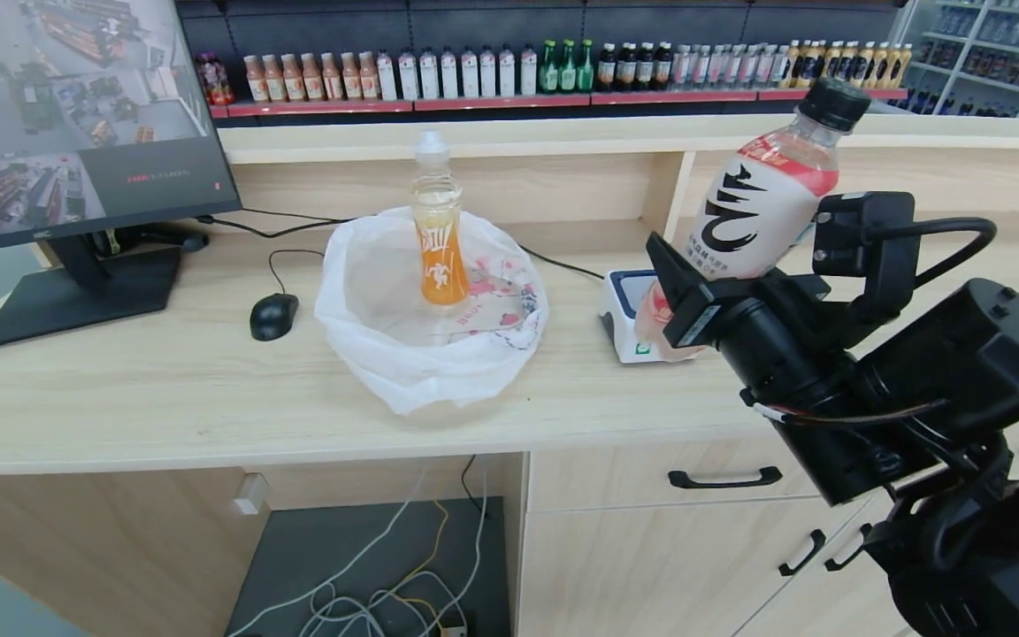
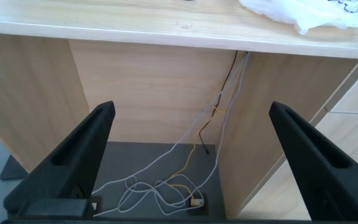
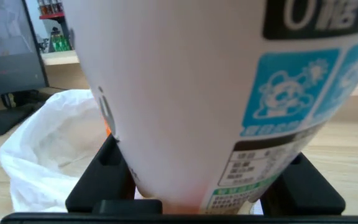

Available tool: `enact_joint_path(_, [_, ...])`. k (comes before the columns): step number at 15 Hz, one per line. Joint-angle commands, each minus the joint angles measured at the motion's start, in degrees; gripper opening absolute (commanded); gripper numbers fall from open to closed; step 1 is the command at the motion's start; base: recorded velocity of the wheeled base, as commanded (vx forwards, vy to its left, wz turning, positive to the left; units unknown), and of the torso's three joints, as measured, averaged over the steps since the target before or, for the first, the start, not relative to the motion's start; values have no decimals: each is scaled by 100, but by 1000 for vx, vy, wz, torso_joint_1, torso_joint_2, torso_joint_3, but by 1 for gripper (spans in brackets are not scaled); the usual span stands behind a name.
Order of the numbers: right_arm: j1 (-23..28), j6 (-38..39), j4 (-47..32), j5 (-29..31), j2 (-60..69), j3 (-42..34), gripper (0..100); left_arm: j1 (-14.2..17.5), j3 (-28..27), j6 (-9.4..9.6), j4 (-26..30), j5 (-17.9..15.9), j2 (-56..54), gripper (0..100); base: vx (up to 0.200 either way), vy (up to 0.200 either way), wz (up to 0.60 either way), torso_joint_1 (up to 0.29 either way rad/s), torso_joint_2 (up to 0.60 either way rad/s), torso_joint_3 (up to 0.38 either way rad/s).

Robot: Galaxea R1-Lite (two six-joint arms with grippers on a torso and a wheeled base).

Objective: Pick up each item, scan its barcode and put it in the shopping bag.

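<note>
Right end effector [image 1: 766, 265] clamped around the lower body of a pink-and-white drink bottle [image 1: 762, 203], jaws pressed against opposite sides of the label. Holds the bottle raised off the desk [image 1: 164, 389] and tilted, black cap up and away, base down toward the white-and-blue scanner [image 1: 620, 318] just below and slightly left of the grip. Judged as the scanning step: tilted that way probably to turn the printed label toward the scanner's window. In the right wrist view, label close up against the camera, with a small print panel low on the bottle near the grip; barcode itself not made out, so facing the scanner or not, impossible to say. Farther left of this end effector, a white shopping bag [image 1: 430, 372] sitting open on the desk, rim slumped down, presumably for dropping items in from above. Inside it, standing upright, an orange drink bottle [image 1: 439, 248] with a clear cap, apparently already handled. Farther left again, a black mouse [image 1: 273, 316] and a monitor [image 1: 76, 115] on its stand. Left end effector [image 2: 194, 168] spread wide and holding nothing, just above desk height, well apart from the bag, looking in under the desk at loose cables [image 2: 166, 186]; likely parked clear of the right arm's work. Next, as a judgement: a short carry leftward over the bag's rim, keeping clear of the upright orange bottle to avoid toppling it.
</note>
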State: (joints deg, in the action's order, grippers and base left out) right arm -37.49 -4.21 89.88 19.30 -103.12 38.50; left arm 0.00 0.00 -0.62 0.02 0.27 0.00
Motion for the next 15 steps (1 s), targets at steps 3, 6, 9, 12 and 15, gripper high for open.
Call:
enact_joint_path(3, [4, 122, 12, -31, -6, -70, 0, 0, 0, 9, -2, 0, 0, 100, 0, 0, 0, 0, 0, 0])
enact_joint_path(6, [391, 201, 12, -216, -138, 387, 0, 9, 0, 1, -2, -9, 0, 100, 0, 0, 0, 0, 0, 0])
enact_joint_path(9, [435, 649, 12, -524, -323, 448, 0, 9, 0, 1, -2, 0, 0, 100, 0, 0, 0, 0, 0, 0])
enact_joint_path(12, [497, 1141, 12, -585, -683, 817, 0, 9, 0, 1, -2, 0, 0, 100, 0, 0, 0, 0, 0, 0])
enact_joint_path(15, [479, 1713, 12, -778, -982, 1318, 0, 9, 0, 1, -2, 0, 0, 100, 0, 0, 0, 0, 0, 0])
